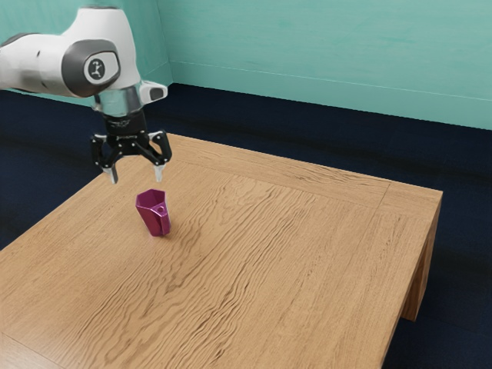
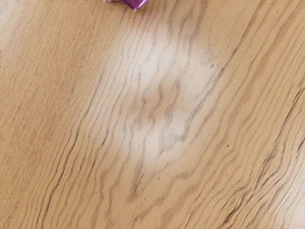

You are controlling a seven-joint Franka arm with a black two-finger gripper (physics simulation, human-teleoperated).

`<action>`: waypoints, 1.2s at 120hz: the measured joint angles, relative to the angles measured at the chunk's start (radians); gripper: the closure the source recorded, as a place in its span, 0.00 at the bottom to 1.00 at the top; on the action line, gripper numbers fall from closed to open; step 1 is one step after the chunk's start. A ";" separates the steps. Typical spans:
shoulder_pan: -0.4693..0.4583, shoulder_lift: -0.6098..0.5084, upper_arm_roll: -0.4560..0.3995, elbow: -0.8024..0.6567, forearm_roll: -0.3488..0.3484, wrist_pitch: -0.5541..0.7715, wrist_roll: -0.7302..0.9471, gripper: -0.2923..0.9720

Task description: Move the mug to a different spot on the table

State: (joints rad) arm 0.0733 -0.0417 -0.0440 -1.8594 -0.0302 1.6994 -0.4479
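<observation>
The mug, a magenta faceted cup wider at the mouth than at the base, stands mouth up on the table. It is in the exterior view's left part of the top, closer to the far left edge than to the near one and well apart from the right end. Through the open mouth the inner wall shows the same magenta, with a small pale spot on it; whether anything lies at the bottom I cannot tell. A small raised shape on its near side may be a handle, but it is too small to be sure. The mug touches nothing but the wood. The gripper hangs just above the mug and a little to the exterior view's left of it, pointing down. Its two fingers are spread wide, nothing is between them, and their tips are apart from the rim. The white arm comes in from the upper left. In the wrist view a sliver of the mug shows off to one side of the spot under the hand, and the table there bears a pale patch of glare on its grain. The table is light wood with a strong wavy grain and a framed border along its far and right sides. Around it lies a dark blue floor, and beyond that a teal wall.
</observation>
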 joint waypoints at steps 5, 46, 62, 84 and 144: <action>0.005 0.002 0.000 -0.016 0.001 0.022 -0.035 0.23; 0.017 0.043 -0.005 -0.161 0.009 0.314 -0.267 0.23; 0.010 0.059 -0.006 -0.187 0.038 0.399 -0.349 0.23; -0.006 0.069 -0.008 -0.214 0.186 0.450 -0.535 0.23; -0.019 0.144 0.004 -0.244 0.220 0.517 -0.930 0.25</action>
State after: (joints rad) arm 0.0539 0.1026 -0.0402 -2.1036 0.1893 2.2165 -1.3782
